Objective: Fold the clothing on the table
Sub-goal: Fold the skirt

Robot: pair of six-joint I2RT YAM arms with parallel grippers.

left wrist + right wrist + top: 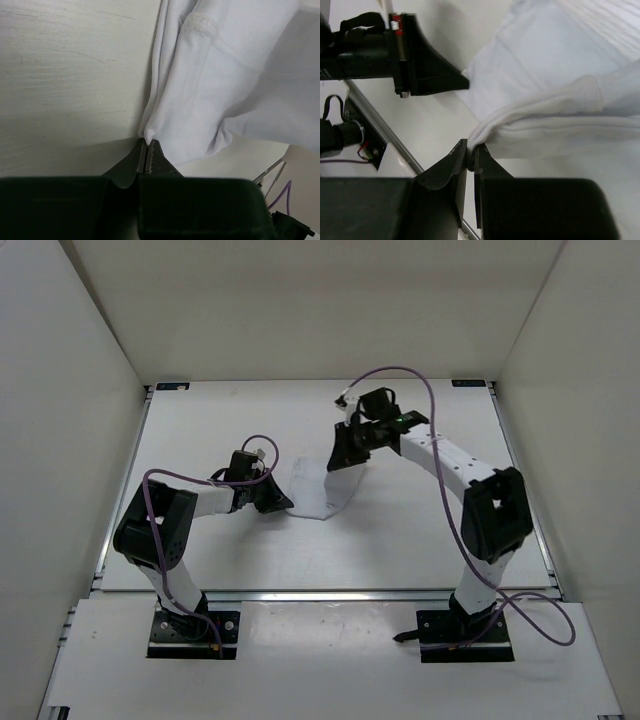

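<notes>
Clothing (pixel 318 488), thin white fabric, lies on the table (pixel 400 540) mid-frame in the top view, a bit left of centre, between the two arms. It is bunched, not flat, and runs diagonally from lower left to upper right.

Left gripper (pixel 284 504) is at the lower-left edge of the clothing, low by the tabletop. In the left wrist view its jaws are pressed together and pinch a small fold of the fabric at the tips. The fabric fans toward the upper right of that frame, with a stitched hem (pixel 202 22) near top centre.

Right gripper (pixel 342 460) is at the upper-right end of the clothing. In the right wrist view its jaws are clenched on a thick rolled edge. That edge looks lifted off the table, with fabric draping to the right of the frame and a flatter part lying behind. The left gripper's black fingers show in the upper left of that view, tip touching the fabric edge.

Purple cable (pixel 432 390) loops over the right arm. White enclosure walls (pixel 60 340) stand at the left, right and far sides.
</notes>
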